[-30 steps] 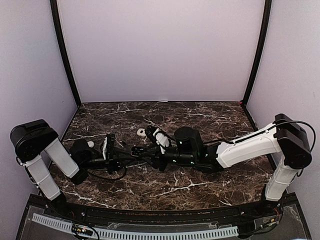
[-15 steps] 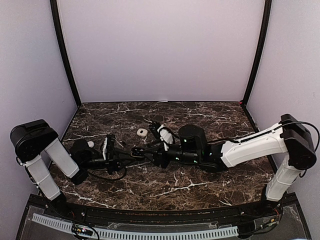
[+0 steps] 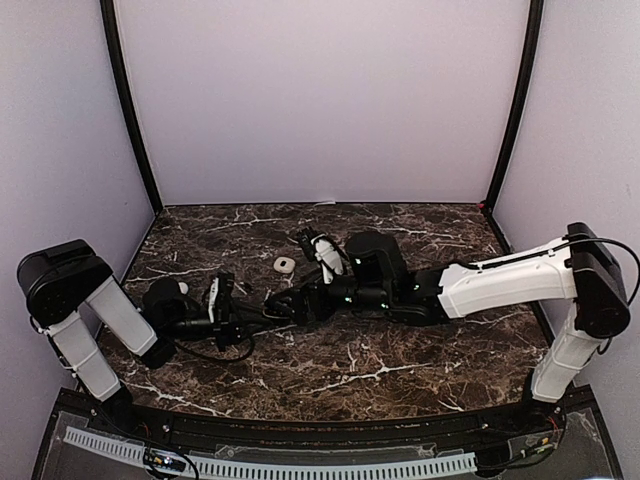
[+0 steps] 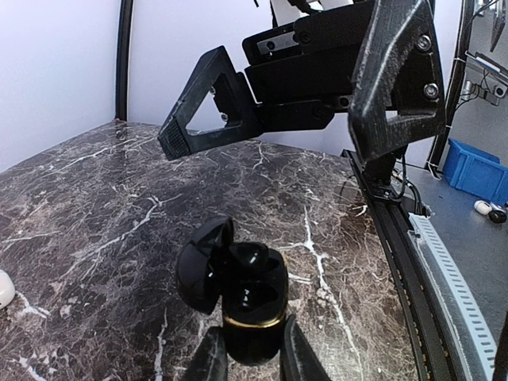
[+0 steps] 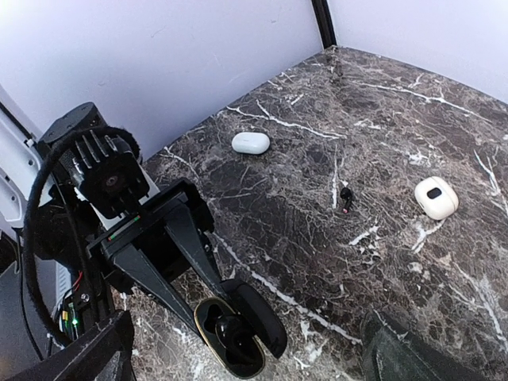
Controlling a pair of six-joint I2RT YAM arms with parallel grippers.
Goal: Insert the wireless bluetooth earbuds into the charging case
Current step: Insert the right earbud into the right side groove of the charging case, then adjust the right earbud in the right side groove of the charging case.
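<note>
Left jaws are clamped on the open black charging case (image 4: pixel 242 298), which has a dark rounded piece in one socket. Keep it level, lid back. Right jaws stand wide apart and empty just above it. Pinch a bud by its head, stem down. Counted: one black case, two white cases (image 5: pixel 250 143) lying well apart on the surface (image 5: pixel 317 103), one small black earbud between them

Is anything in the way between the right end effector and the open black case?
Nothing visible. The right end effector hangs open over the opened charging case, which the left end effector grips; no object sits between them.
</note>
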